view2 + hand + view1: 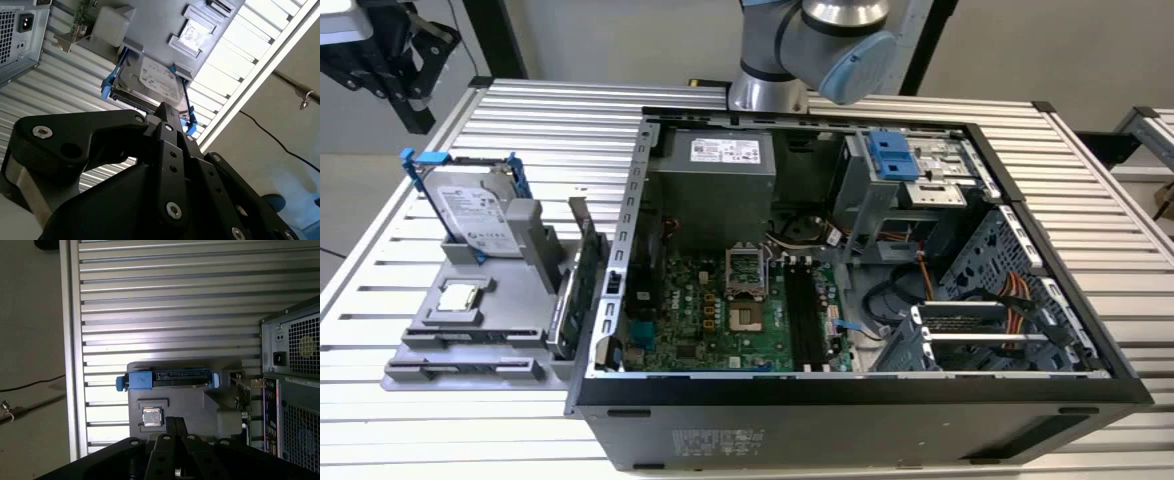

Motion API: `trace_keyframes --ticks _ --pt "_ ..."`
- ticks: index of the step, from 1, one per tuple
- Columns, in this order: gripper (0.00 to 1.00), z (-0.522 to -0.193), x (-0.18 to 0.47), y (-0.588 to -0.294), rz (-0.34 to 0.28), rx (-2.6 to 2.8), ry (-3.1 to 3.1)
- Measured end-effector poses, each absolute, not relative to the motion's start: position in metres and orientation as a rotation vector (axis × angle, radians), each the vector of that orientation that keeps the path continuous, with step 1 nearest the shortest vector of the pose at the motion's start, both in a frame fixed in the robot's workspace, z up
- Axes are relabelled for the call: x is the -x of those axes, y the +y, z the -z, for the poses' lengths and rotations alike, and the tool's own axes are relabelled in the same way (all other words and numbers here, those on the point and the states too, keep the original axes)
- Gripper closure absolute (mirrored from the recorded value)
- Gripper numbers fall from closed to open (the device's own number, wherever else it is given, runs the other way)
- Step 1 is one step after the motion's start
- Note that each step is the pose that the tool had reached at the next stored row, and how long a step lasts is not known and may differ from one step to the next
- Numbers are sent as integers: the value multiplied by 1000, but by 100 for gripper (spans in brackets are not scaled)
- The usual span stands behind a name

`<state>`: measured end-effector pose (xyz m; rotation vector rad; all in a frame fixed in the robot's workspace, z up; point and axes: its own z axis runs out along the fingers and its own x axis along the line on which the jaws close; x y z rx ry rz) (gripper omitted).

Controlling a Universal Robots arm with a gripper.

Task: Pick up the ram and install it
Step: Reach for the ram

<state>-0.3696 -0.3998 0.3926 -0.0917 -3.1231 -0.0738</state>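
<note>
On my slatted table the open computer case holds the power supply at its far end and the motherboard on its floor. To its left, the grey holder carries the blue-framed hard drive, the expansion card, the ram on edge along its front edge, and a processor chip. In the first wrist view, I see the gripper hanging above the table's left side, its fingers pressed together on nothing, well apart from the ram.
</note>
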Motion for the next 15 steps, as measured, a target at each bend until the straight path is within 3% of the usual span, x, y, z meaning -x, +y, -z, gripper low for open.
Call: trace_keyframes --ticks 15 --pt "100 -393 367 -411 73 47 -3124"
